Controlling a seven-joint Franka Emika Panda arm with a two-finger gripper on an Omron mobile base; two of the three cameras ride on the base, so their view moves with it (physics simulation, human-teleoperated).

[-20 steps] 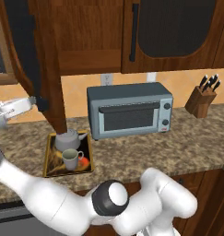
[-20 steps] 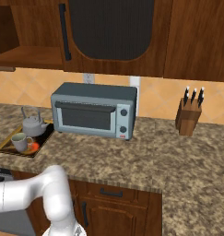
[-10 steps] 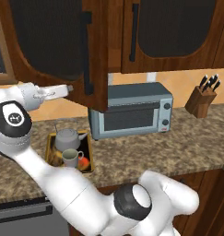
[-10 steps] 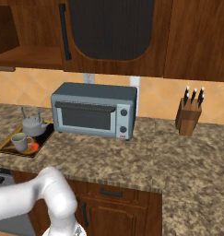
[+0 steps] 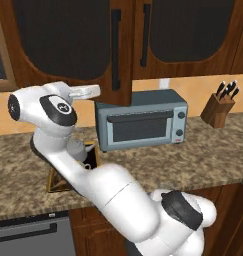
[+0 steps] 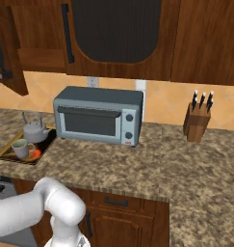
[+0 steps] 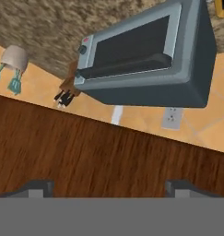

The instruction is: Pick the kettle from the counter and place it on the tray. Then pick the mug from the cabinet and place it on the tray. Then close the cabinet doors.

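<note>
Just beside gripper (jaws wide): cabinet door.

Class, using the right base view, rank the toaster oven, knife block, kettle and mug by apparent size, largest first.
1. Toaster oven
2. Knife block
3. Kettle, close to the knife block, so that order is unsure
4. Mug

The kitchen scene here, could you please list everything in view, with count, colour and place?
kettle: one, grey, on the tray's back half
mug: one, grey-white, on the tray's front half
tray: one, dark with gold-brown rim, left on the counter
counter: one, speckled brown
toaster oven: one, grey-blue, mid-counter
knife block: one, brown with dark handles, right of the oven
cabinet doors: dark brown with black panels, above the counter
wall outlet: one, pale, behind the oven
utensil holder: one, beige, teal utensils
gripper: one, white, open, by the left door's lower edge
</note>
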